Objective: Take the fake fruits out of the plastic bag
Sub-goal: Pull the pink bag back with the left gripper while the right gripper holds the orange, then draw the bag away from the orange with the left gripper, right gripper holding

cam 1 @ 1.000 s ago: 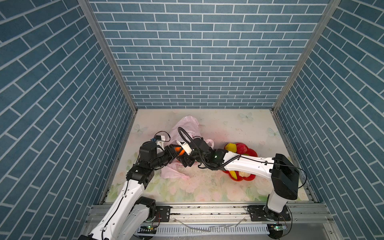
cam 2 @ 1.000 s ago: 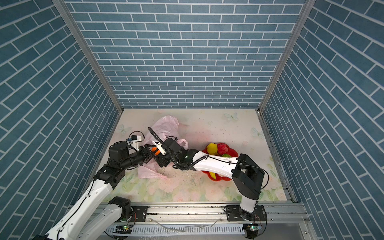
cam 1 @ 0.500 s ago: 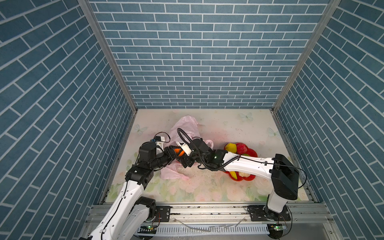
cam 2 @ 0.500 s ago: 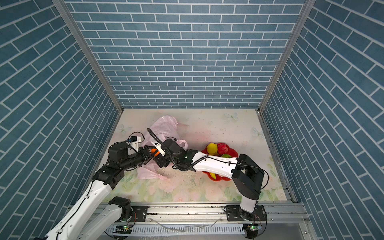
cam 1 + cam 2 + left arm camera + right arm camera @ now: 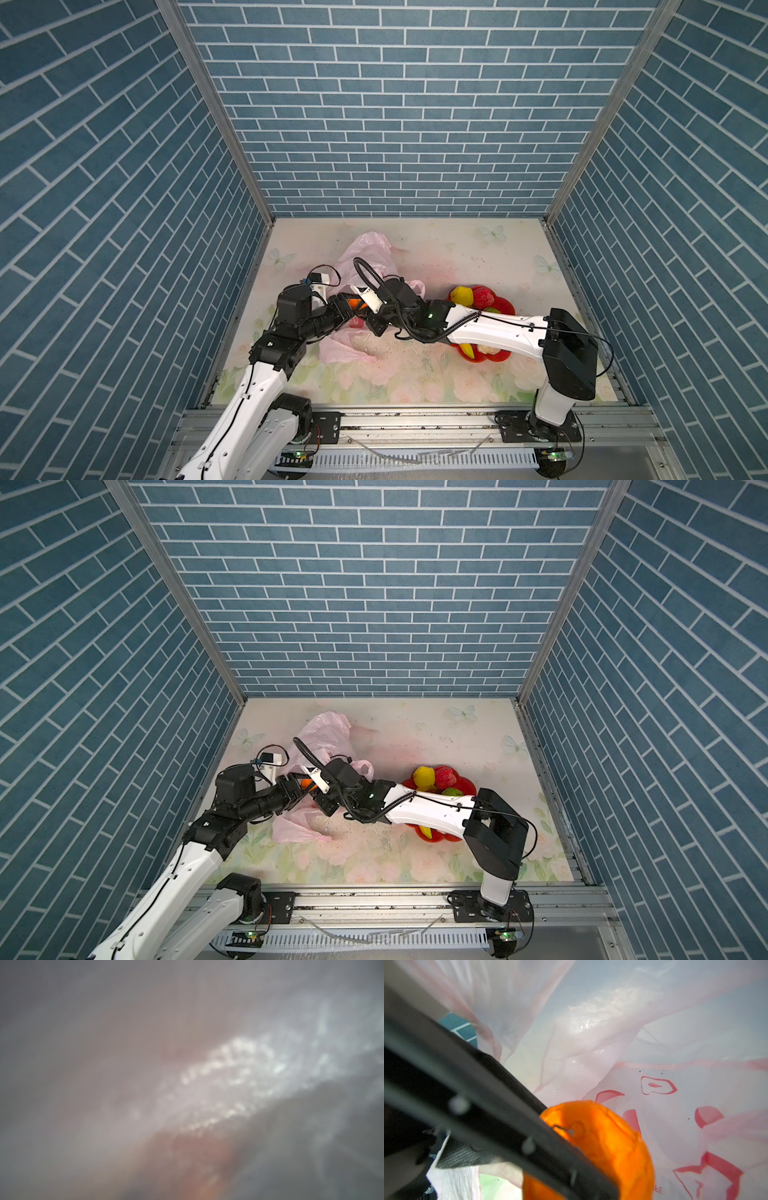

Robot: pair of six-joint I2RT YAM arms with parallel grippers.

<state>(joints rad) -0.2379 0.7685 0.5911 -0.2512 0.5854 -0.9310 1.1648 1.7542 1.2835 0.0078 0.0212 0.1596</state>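
At the table's (image 5: 457,257) left-centre, the left gripper (image 5: 341,311) sits at the pink bag's (image 5: 368,251) mouth, though what it's doing there is unclear. Film blurs its camera, so I can't tell its width. Just right, the orange (image 5: 602,1142) is out of the bag, with one finger of the right gripper (image 5: 363,318) against it. Grip unclear. Far right, the lemon (image 5: 462,295) and berry (image 5: 482,297) are already on the red plate (image 5: 508,308).

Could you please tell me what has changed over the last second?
I can't tell whether the right hand has just closed on the orange. The left hand and right hand stay at the mouth of the plastic bag with the orange between them; the fake fruits on the red plate lie as before.
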